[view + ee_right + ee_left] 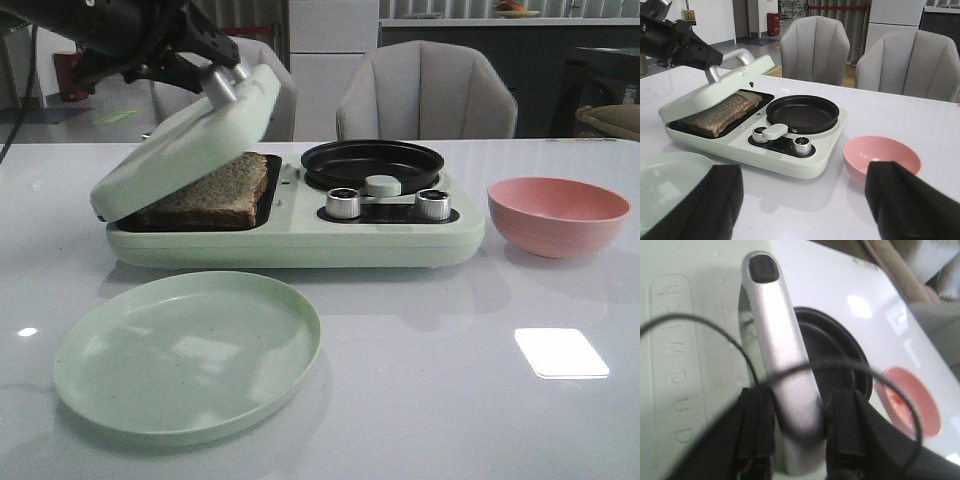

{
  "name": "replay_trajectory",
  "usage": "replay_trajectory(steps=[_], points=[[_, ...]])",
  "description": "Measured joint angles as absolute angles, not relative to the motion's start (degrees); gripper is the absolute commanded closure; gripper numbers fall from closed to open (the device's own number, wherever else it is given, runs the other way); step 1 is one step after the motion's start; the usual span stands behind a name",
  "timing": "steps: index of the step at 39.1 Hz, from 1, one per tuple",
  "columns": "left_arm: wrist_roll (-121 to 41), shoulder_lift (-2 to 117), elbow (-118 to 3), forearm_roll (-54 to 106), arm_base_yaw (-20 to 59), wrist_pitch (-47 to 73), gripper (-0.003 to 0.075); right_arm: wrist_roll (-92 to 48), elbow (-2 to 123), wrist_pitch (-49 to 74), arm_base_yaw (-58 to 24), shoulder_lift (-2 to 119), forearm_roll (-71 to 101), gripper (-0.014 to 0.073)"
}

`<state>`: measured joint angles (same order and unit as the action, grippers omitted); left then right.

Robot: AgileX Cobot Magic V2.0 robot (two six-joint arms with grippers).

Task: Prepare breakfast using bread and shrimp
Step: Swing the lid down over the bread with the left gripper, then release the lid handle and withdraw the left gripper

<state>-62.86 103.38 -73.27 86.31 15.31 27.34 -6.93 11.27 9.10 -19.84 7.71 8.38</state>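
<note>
A slice of browned bread [215,190] [715,115] lies on the dark left plate of the pale green breakfast maker [300,240]. The maker's lid [185,145] [715,87] is tilted partly open above the bread. My left gripper [215,70] [797,410] [705,55] is shut on the lid's silver handle [780,340], one finger on each side. My right gripper [800,200] hovers open over the table in front of the maker, holding nothing. No shrimp shows in any view.
A black round pan [372,160] [802,112] sits on the maker's right half, behind two silver knobs [343,203]. A green plate [185,350] [660,180] lies in front. A pink bowl [558,215] [880,155] stands to the right. Grey chairs [425,90] stand behind the table.
</note>
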Motion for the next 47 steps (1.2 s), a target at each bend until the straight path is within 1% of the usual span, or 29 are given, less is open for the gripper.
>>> replay_trajectory(steps=[1,4,6,10,12,26,34,47], points=[[-63.39,103.60,-73.27,85.22,15.80,27.34,0.0501,-6.93,11.27,9.10,-19.84,7.71,8.38,-0.0008],[-64.77,104.66,-73.15,81.02,17.41,28.51,0.0431,-6.93,11.27,9.10,-19.84,7.71,8.38,-0.0008],[-65.06,105.22,-73.04,79.16,18.11,28.72,0.0360,-6.93,11.27,9.10,-19.84,7.71,8.38,-0.0008],[-65.41,105.98,-72.94,75.95,18.99,28.47,0.0250,-6.93,11.27,9.10,-19.84,7.71,8.38,-0.0008],[-65.53,105.98,-72.94,75.23,19.25,27.92,0.0230,-7.04,11.27,9.10,-19.84,7.71,8.38,-0.0008],[-65.76,105.66,-75.04,69.28,19.63,29.41,0.0228,-7.04,11.27,9.10,-19.84,7.71,8.38,-0.0008],[-64.64,99.97,-75.18,60.75,19.41,30.37,0.0228,-7.04,11.27,9.10,-19.84,7.71,8.38,-0.0008],[-46.09,86.23,-75.42,35.51,16.67,32.76,0.0229,-7.04,11.27,9.10,-19.84,7.71,8.38,-0.0008]])
